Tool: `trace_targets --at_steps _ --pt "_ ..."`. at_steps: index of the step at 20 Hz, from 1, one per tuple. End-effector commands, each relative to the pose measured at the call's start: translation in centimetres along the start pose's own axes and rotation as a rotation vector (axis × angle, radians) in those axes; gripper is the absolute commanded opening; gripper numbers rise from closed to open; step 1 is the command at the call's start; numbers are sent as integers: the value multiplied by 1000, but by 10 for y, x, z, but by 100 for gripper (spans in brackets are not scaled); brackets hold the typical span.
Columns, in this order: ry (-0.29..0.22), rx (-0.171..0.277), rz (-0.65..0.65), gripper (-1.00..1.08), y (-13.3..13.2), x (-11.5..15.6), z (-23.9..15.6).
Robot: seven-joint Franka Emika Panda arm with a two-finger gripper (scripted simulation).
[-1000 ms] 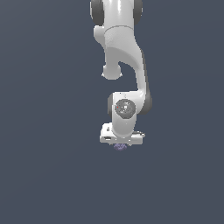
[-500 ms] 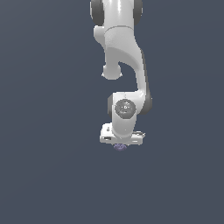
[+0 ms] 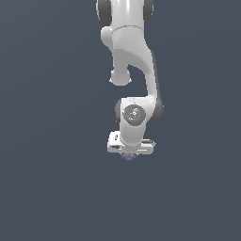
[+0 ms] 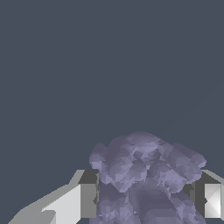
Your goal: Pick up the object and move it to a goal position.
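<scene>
The lumpy purple object is seen wedged between the 2 fingers of the gripper, which are closed against its sides. In the exterior view only a small part of the object is seen below the white arm, against a plain dark grey background.

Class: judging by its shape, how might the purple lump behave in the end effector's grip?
The lump looks bumpy, so the fingers probably touch only high spots; it may twist. It seems rigid, holding its knobbly form. Set down, it would likely rock rather than roll.
</scene>
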State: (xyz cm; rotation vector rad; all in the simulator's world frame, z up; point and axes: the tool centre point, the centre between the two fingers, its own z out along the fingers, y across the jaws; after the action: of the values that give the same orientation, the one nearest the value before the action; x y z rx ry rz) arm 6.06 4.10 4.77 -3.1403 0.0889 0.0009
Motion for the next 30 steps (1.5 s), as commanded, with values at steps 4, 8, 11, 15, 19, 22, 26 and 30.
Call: trace_targets --at_steps 4,8,11,15,19,22,26,30 --pt "1 0 0 -100 5 -12 -9" --pt "1 0 0 -100 11 -27 -19" --pt "1 0 0 -100 17 -42 -29" --pt "1 0 0 -100 26 -61 -43" --pt "1 0 0 -100 32 -77 -54" --pt "1 0 0 -100 36 -86 -61" --pt "1 0 0 -100 40 -94 -67" --pt "1 0 0 -100 41 -96 -69"
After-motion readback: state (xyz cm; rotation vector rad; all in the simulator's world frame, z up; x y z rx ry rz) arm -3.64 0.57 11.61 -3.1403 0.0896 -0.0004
